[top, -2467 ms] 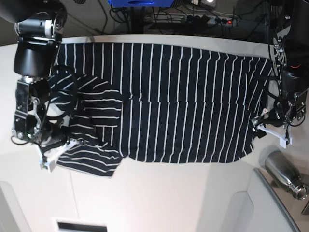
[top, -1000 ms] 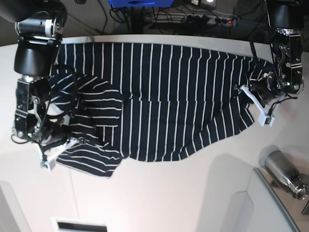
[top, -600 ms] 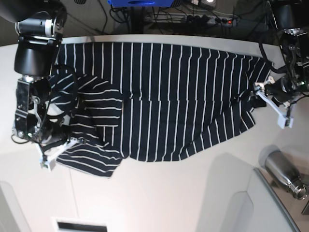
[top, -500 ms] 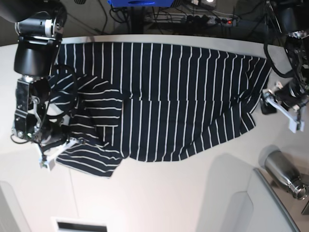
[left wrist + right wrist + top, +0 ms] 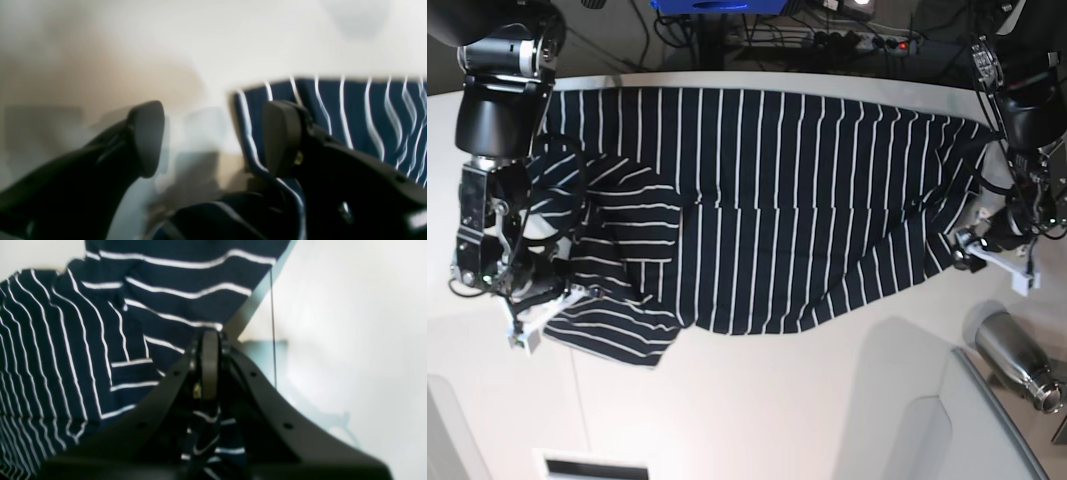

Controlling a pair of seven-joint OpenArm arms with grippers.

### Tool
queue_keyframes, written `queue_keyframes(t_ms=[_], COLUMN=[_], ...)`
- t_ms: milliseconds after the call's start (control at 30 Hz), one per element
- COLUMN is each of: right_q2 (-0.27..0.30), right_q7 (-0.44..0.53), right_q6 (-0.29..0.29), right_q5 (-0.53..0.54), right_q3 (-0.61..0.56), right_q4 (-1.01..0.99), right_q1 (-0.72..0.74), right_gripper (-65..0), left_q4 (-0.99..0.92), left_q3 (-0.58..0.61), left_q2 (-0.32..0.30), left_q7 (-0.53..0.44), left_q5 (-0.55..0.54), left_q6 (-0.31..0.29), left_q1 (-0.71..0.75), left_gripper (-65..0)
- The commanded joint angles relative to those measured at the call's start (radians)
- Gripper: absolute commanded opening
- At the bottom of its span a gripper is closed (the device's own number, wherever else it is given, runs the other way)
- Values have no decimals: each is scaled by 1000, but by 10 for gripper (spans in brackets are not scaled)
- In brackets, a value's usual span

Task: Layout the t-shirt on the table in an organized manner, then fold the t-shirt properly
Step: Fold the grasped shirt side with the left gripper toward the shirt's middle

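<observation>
T-shirt [image 5: 767, 200] | navy, white stripes | spread flat, sleeve end bunched

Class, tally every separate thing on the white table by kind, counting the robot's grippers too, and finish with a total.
Striped t-shirt: 1
Metal bottle: 1
Grippers: 2, the left gripper with jaws apart at the shirt's edge and the right gripper shut on the shirt's bunched end
Total: 4

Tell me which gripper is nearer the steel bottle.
Left. The left gripper hangs open near the steel bottle, at the t-shirt's edge; the right gripper is across the table, shut on the t-shirt.
</observation>
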Motion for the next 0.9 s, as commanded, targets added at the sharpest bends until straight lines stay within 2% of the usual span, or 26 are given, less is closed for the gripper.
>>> queue_keyframes(t_ms=[0,333,533,867], right_q2=[9,10,10,10], right_q7=[13,16,16,18], right_q6=[4,4,4,4], right_q5=[9,9,9,9], right_q3=[1,1,1,1], right_q4=[17,17,19,19], right_q1=[26,26,26,26], right_gripper=[-650,-650,-650,-650], left_q4=[-10,-198,-205,-225], left_q3=[19,48,51,51], left_q2=[-19,3,24,47], left_q7=[-40,-164,-167,-185], left_q5=[-14,-13,-13,-13], left_q6=[-8,-7,-5,-5], left_q1=[-29,-72,-86,-91], left_gripper=[-219,-230,-240,-425])
